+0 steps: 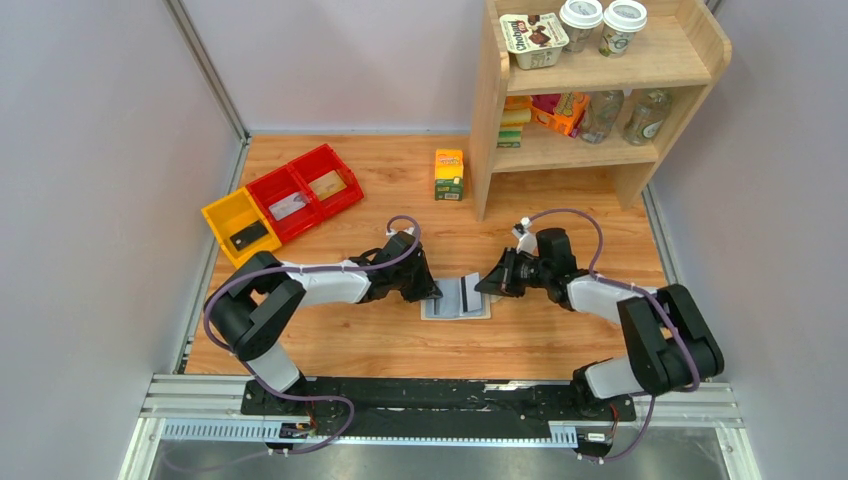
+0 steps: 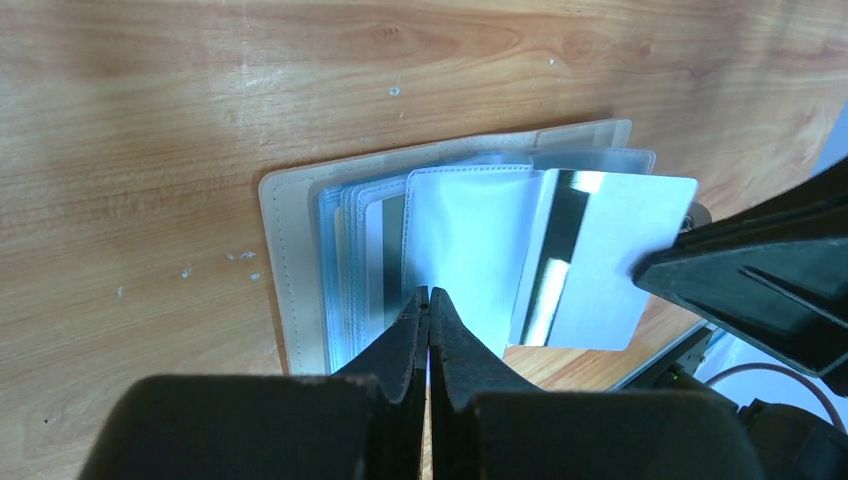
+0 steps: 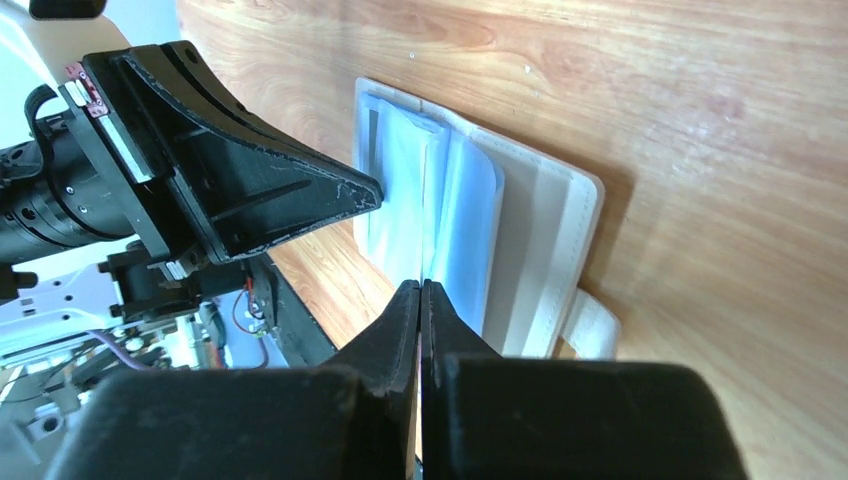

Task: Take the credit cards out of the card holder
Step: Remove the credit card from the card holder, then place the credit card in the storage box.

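The card holder (image 1: 455,309) lies open on the table between the arms, beige outside (image 2: 275,260) with light blue clear sleeves inside. My left gripper (image 2: 428,293) is shut on the edge of one clear sleeve (image 2: 470,240), pinning it. My right gripper (image 3: 421,286) is shut on a whitish credit card with a dark stripe (image 2: 600,260), which sticks out of the sleeve to the right at a tilt. In the top view the left gripper (image 1: 432,292) and right gripper (image 1: 487,284) are apart, at opposite sides of the card holder. The holder's closing tab (image 3: 590,325) lies by the right gripper. More cards show in the left sleeves (image 2: 375,250).
Two red bins (image 1: 310,190) and a yellow bin (image 1: 238,225) stand at the back left, each with a card-like item inside. A small juice carton (image 1: 449,174) stands by a wooden shelf (image 1: 590,150) holding cups, bottles and boxes at the back right.
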Motion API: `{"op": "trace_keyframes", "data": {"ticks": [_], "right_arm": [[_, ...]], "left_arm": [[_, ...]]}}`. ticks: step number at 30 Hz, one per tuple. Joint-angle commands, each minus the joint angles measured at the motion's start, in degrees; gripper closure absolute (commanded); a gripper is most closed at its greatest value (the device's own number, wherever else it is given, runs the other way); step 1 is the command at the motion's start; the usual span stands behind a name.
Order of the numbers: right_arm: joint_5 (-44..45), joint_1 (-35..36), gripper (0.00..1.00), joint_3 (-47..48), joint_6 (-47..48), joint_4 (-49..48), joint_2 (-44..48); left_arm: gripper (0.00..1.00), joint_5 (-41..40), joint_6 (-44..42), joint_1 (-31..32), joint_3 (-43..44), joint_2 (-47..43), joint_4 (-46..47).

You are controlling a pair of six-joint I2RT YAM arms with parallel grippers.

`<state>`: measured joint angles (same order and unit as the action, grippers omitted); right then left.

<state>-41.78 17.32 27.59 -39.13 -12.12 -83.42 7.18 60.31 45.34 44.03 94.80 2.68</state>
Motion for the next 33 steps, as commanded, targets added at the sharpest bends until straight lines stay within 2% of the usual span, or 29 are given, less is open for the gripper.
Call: {"op": "trace_keyframes", "data": {"ticks": [1, 4, 6, 7, 9, 13, 21, 28, 33], "right_arm": [[6.35, -0.27, 1.00, 1.85, 5.73, 11.05, 7.46], [9.51, -0.27, 1.00, 2.29, 7.05, 16.50, 12.82], [11.45, 0.17, 1.00, 2.99, 8.37, 19.66, 16.34], [12.68, 0.69, 1.00, 3.77, 9.16, 21.59, 17.75], [15.57, 2.36, 1.00, 5.79, 11.09, 25.11, 20.56], [24.87, 8.06, 1.00, 10.36, 14.96, 29.69, 25.14], [50.37, 28.18, 1.00, 18.10, 25.76, 31.90, 26.29], [71.72, 48.74, 1.00, 17.06, 38.59, 22.16, 24.10], [83.42, 57.72, 1.00, 15.65, 46.59, 13.19, 20.49]], "left_arm": [[0.98, -2.35, -3.44, 0.10, -1.14, -0.84, -6.02], [0.89, -3.57, -5.20, 0.10, 0.44, -5.41, -7.77], [0.76, -5.07, -6.26, -0.16, 1.75, -8.57, -11.01], [0.66, -5.42, -6.52, -0.43, 2.11, -10.76, -12.07], [0.55, -5.42, -7.05, -1.22, 3.25, -13.93, -15.06], [0.39, -6.12, -7.84, -2.80, 5.62, -20.78, -22.09], [0.30, -6.48, -8.20, -4.03, 12.82, -31.52, -34.66], [0.27, -4.28, -5.21, -4.12, 15.47, -34.16, -38.01], [0.26, -1.21, -0.91, -4.12, 14.24, -33.63, -36.08]]}}
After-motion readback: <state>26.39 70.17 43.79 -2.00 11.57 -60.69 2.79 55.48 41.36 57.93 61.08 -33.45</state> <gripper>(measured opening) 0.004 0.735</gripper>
